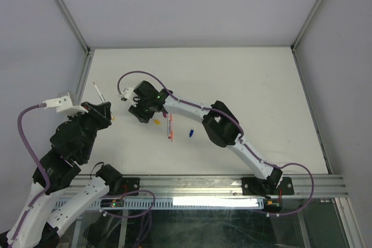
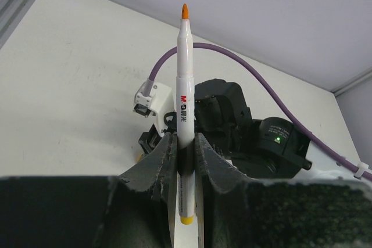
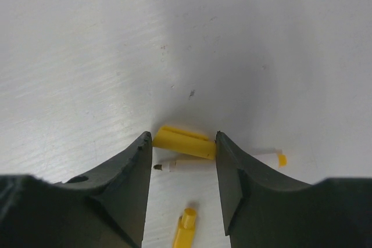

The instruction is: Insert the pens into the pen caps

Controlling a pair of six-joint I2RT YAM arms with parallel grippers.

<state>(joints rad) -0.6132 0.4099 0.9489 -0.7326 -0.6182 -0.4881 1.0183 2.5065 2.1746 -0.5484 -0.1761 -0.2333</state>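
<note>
**Left claw clamps an upright pen; right claw brackets a yellow cap**

The left claw [image 2: 186, 143] is nearly closed, both inner faces pressed against the white barrel of an orange-tipped pen [image 2: 184, 85]. The pen stands crosswise to the claw's fingers. Its orange tip sticks out well past one side of the fingers, and its yellow end sticks out past the other side of the fingers. Beyond the pen sit the right arm's black wrist [image 2: 273, 137] with a green light and a purple cable [image 2: 244, 68].

The right claw [image 3: 183, 139] is low over the white table [image 3: 116, 56] and partly open. A yellow cap [image 3: 185, 143] lies crosswise in the gap, one end against each fingertip, so the claw is gripping it end to end. Whether the cap is lifted off the table cannot be told. Just behind the cap, inside the claw's gap, a second pen [image 3: 189, 162] lies on the table with its dark tip by one finger and its yellow end past the other. Closer to the palm lies a small yellow part [image 3: 185, 230].

From above, a blue cap [image 1: 190, 133] lies apart from both claws, beside the right arm.
</note>
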